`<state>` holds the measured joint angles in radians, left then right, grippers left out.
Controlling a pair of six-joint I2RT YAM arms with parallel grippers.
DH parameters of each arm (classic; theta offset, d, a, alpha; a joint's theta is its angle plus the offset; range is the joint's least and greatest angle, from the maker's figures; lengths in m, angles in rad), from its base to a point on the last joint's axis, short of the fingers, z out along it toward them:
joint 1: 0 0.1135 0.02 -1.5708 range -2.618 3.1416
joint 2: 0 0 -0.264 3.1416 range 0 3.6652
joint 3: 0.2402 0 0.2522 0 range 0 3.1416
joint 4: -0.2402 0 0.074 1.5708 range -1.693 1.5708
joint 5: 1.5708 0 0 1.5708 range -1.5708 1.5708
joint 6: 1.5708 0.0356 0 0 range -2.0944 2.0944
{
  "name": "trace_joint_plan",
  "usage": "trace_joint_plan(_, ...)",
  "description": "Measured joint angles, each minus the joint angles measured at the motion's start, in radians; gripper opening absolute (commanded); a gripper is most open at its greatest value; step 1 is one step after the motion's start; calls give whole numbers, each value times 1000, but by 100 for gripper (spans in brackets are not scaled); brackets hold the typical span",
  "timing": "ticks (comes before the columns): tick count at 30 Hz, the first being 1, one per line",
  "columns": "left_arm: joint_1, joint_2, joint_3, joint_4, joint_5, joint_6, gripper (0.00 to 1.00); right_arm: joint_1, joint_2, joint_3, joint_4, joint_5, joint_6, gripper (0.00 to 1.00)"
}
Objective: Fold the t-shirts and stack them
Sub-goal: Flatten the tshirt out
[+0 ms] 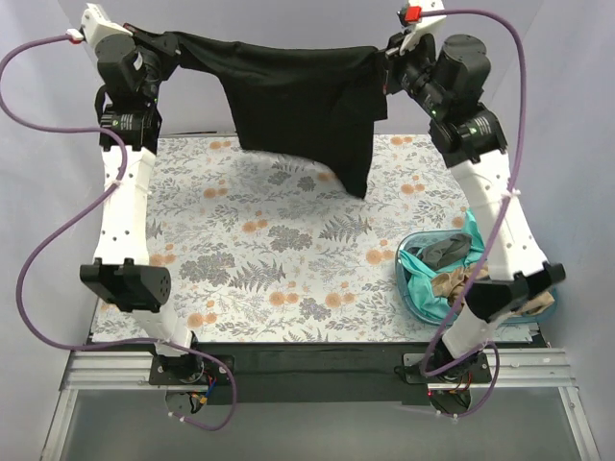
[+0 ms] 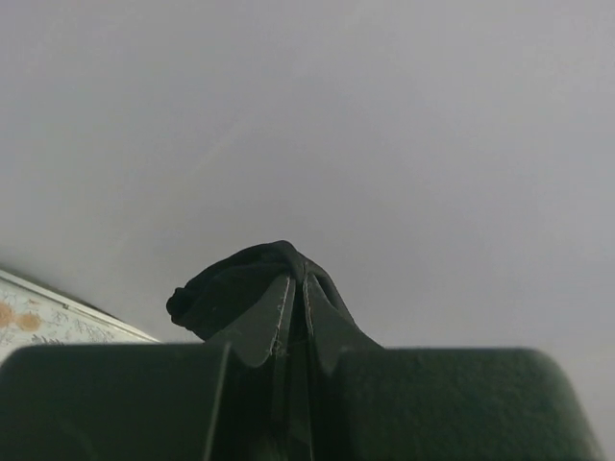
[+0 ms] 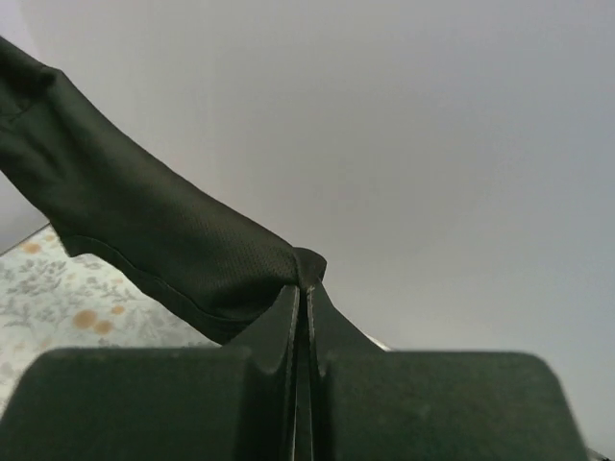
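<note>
Black t-shirt (image 1: 298,96) is held up in the air along the far edge of the worktop (image 1: 269,259), stretched between the two arms.

Left fingers (image 2: 269,327): shut tight on a small bunch of the black cloth, which puffs out past the tips. Right fingers (image 3: 279,327): pressed together on a fold of the same shirt, and the cloth runs off up and to the left as a taut band with a stitched hem along its lower side.

Top view: the shirt's upper edge sags slightly between the grips. The body hangs unevenly, shorter on the left and dropping to a long point on the right of centre. That point hangs over the far part of the floral surface. Cannot tell whether it touches.

Open room: the middle and near-left of the worktop show bare pattern from the hanging hem to the near edge. Both forearms rise along the left and right sides of the worktop.

Container: translucent blue tub (image 1: 413,298) sits at the near-right corner, partly hidden behind the right arm (image 1: 490,221). Inside is crumpled cloth: a teal shirt (image 1: 420,272) spilling toward the rim, a tan shirt (image 1: 450,284) just beside it, and a darker grey piece (image 1: 444,252) on top toward the far side. Not folded.
</note>
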<state>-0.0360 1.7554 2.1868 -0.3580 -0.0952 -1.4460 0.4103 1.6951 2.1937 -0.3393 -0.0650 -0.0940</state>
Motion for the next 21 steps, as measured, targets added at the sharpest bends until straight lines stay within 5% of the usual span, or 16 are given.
trace_joint_plan(5, 0, -270, -342, 67, -23, -4, 0, 14, -253, -289, 62, -68, 1, 1)
trace_joint_plan(12, 2, -687, -1061, 82, -237, -132, 0, 50, -521, -940, 103, -121, 164, 1)
trace_joint_plan(13, 2, -723, -1154, 58, -271, -169, 3, 63, -521, -1044, 100, -140, 192, 17)
trace_joint_plan(14, 2, -745, -1230, 17, -303, -209, 22, 73, -509, -1109, 90, -153, 206, 25)
trace_joint_plan(15, 2, -756, -1289, -40, -332, -247, 31, 88, -490, -1181, 64, -171, 219, 33)
trace_joint_plan(18, 5, -750, -1387, -204, -420, -386, 60, 124, -439, -1325, -42, -228, 255, 86)
trace_joint_plan(21, 8, -746, -1392, -319, -482, -464, 73, 143, -443, -1352, -98, -271, 266, 98)
